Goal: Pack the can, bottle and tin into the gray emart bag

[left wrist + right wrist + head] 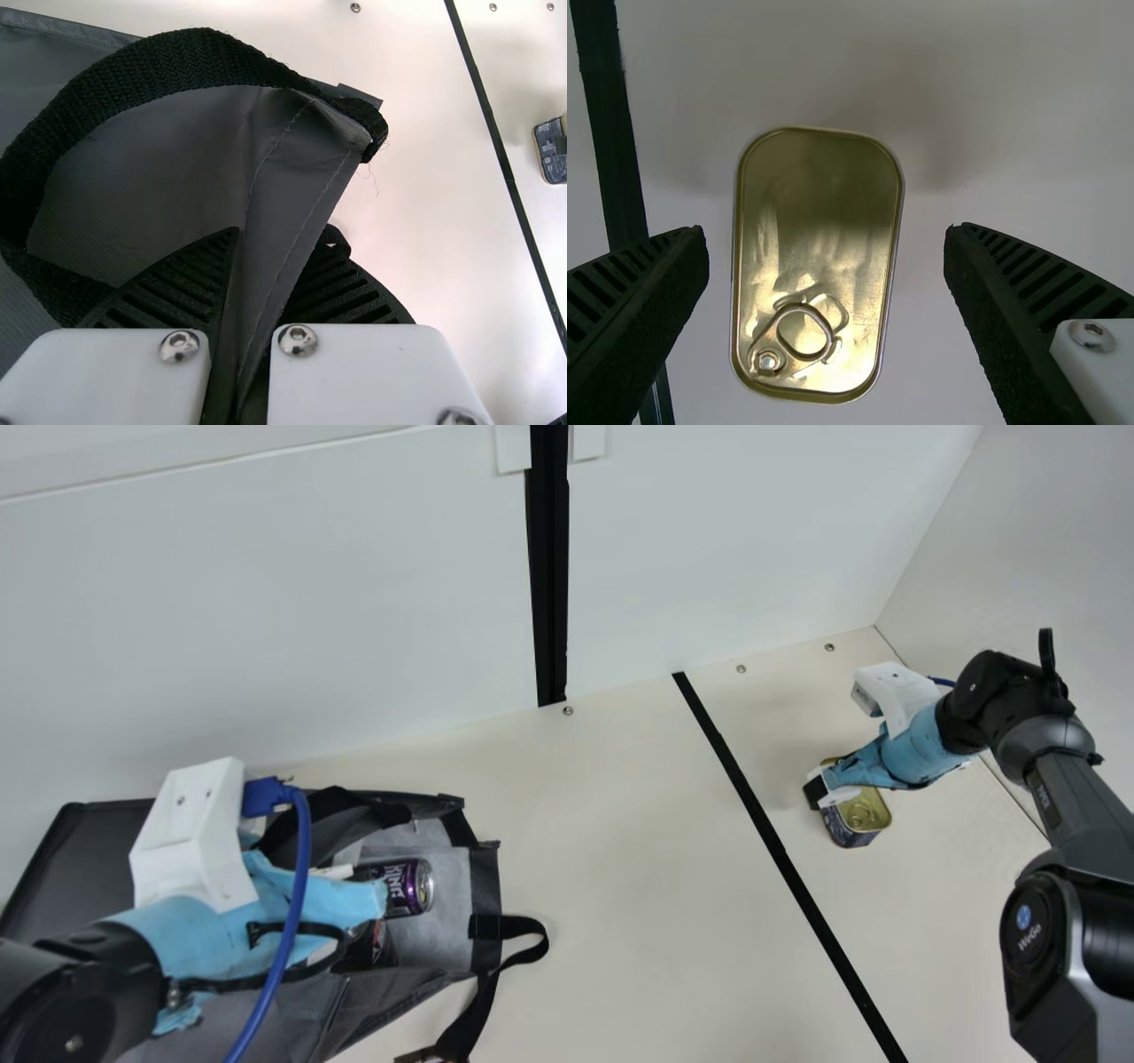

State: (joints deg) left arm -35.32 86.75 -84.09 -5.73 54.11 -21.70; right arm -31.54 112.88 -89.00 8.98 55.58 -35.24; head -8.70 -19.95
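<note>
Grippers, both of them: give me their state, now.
Left gripper: closed on the gray bag.
Right gripper: open at the tin, holding nothing.

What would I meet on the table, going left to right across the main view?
Gray bag with a purple can in its open mouth → long slanting black strip → tin with a ring-pull lid.

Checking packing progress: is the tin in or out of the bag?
Out: the tin is on the table, beyond the black strip.
</note>
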